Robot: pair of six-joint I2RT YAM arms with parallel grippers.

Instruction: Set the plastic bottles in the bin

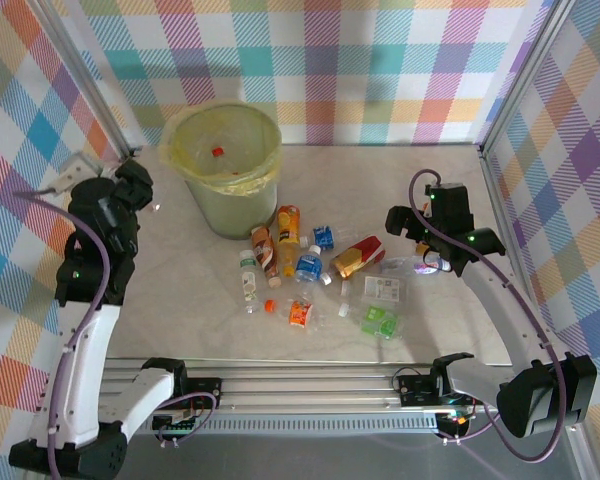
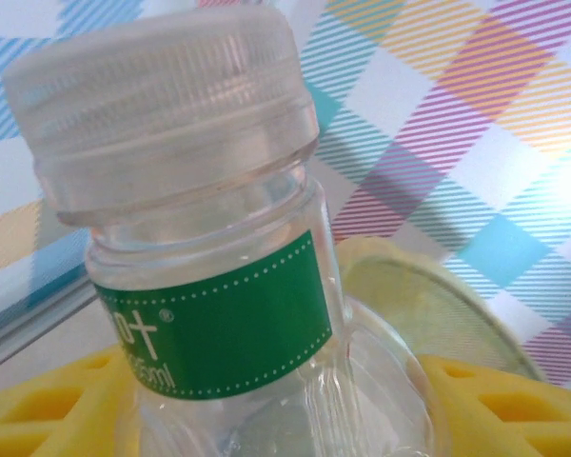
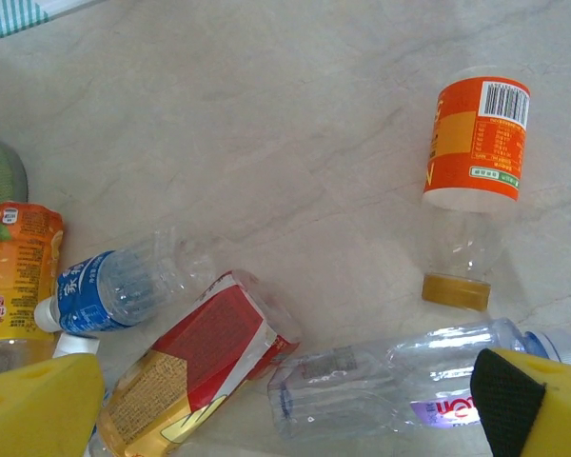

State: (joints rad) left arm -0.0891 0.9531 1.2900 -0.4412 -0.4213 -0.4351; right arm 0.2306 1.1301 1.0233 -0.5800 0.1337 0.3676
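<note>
My left gripper [image 2: 276,409] is shut on a clear plastic bottle [image 2: 209,314] with a green label and a pale ribbed cap, held upright between the yellow pads. In the top view this gripper [image 1: 142,190] hangs just left of the bin [image 1: 225,165], a pale-green bucket with a yellow liner. My right gripper [image 1: 408,228] stands open above the right end of the pile. Between its fingers lie a red-and-gold labelled bottle [image 3: 195,362] and a crushed clear bottle [image 3: 400,381]. Several more bottles [image 1: 300,265] lie scattered in front of the bin.
An orange-labelled bottle [image 3: 476,143] lies apart from the pile. A blue-labelled bottle [image 3: 109,286] and an orange juice bottle [image 3: 14,257] lie at the left. A red-capped bottle [image 1: 218,152] rests inside the bin. Checked walls close in the table on three sides.
</note>
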